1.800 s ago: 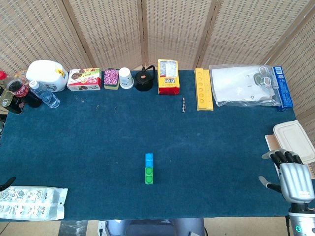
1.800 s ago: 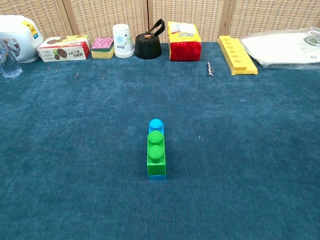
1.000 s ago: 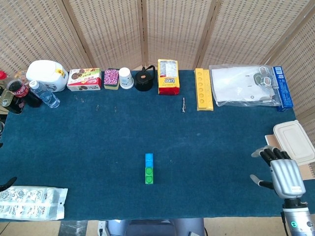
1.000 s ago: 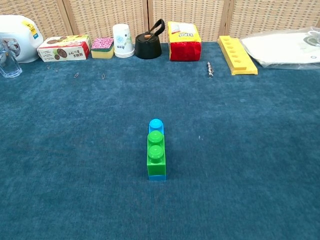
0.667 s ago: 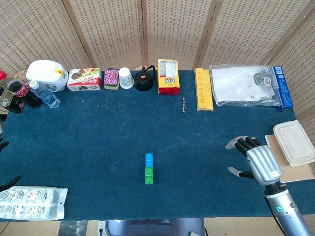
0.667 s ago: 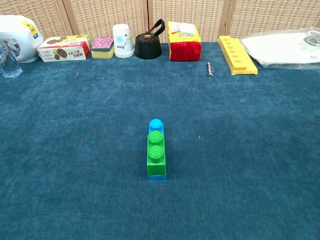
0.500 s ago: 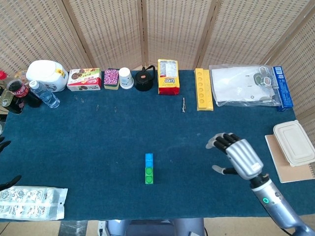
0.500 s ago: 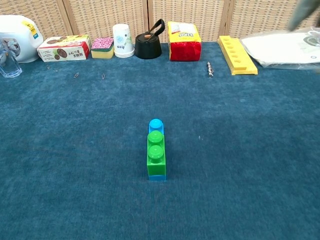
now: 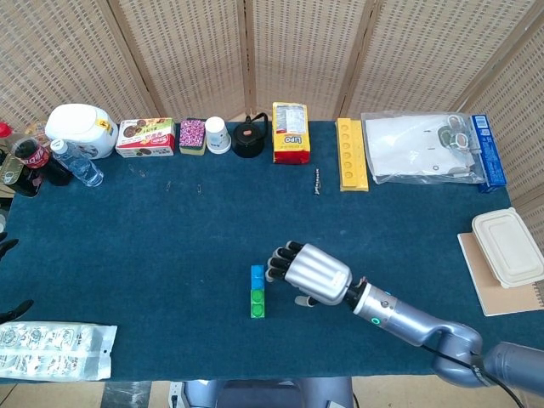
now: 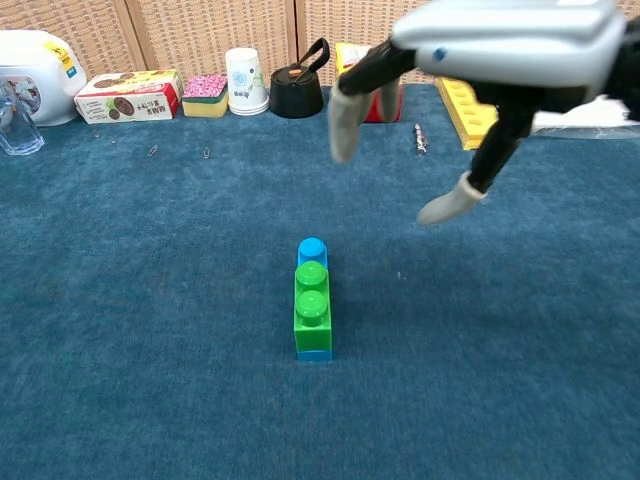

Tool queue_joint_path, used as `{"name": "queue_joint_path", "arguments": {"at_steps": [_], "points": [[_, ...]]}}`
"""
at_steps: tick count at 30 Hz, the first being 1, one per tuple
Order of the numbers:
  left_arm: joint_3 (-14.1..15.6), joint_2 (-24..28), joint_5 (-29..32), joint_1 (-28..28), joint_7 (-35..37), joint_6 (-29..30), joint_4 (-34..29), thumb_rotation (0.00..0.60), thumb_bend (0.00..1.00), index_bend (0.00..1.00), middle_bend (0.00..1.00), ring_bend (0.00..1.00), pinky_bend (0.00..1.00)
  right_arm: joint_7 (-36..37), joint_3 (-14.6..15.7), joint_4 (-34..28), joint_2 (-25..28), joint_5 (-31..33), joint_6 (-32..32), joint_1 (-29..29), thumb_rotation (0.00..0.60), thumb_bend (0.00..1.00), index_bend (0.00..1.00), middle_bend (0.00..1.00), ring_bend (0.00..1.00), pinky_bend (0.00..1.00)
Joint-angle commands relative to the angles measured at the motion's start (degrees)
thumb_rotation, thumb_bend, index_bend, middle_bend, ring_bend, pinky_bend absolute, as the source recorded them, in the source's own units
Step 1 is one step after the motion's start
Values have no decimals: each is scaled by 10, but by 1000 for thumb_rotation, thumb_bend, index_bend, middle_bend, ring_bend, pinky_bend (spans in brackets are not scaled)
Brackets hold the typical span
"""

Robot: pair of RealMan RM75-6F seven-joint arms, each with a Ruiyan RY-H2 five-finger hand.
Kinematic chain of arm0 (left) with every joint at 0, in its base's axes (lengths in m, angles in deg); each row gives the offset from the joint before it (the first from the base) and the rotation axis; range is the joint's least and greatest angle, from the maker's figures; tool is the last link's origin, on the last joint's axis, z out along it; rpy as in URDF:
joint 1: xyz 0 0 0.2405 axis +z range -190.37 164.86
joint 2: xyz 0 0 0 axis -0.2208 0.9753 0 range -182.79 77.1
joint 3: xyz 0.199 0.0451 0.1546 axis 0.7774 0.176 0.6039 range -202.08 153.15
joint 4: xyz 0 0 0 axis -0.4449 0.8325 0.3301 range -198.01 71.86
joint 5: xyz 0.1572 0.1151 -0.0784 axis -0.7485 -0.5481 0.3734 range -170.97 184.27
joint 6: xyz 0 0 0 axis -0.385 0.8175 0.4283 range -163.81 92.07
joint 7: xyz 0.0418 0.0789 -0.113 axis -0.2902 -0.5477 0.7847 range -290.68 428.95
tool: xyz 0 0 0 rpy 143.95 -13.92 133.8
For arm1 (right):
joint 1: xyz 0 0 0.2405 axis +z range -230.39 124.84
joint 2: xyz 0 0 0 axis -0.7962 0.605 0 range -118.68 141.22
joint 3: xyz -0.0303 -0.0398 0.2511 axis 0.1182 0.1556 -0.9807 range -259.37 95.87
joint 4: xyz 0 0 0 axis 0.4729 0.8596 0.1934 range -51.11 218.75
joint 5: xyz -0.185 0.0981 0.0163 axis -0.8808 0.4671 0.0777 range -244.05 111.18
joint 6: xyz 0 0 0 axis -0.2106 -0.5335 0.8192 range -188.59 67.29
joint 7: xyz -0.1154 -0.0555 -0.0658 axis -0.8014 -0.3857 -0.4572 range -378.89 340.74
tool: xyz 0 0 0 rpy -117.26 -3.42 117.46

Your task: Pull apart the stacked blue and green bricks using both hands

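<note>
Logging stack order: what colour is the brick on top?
Green; the top brick shows best in the chest view.

Right hand (image 9: 310, 274): now near the tabletop centre, having crossed from the right edge.
Fingers (image 10: 345, 125): spread, raised above and just right of the stacked bricks (image 9: 257, 291).

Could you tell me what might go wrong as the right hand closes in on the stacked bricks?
The right hand hovers open above and just right of the green brick, which stands on the blue one; a finger arriving sideways could topple or push it. The left hand sits at the table's left edge, so nothing steadies the blue brick yet.
</note>
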Motion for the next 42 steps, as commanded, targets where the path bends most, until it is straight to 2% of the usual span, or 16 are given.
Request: {"name": "queue_joint_path", "arguments": {"at_steps": [1,19,30,42], "points": [[1,1,1,-1,0,-2,0,600,160,171,124,30,112,-19,4,12,-17,-7,25,27,600,42,373,377,314,353],[11,-1,17,8,34,-7,22,600,159,171,124,31,112,-88,34,62,-92,-4,103,126,600,9,364,355,286,338],[14,-3,26,21,59,2,42,600,160,171,124,31,112,-115,48,87,-117,11,112,153,600,0,340,336,253,284],[16,-5,24,24,67,4,48,600,160,171,124,31,112,-127,62,98,-126,24,107,169,600,0,337,332,250,279]]}}
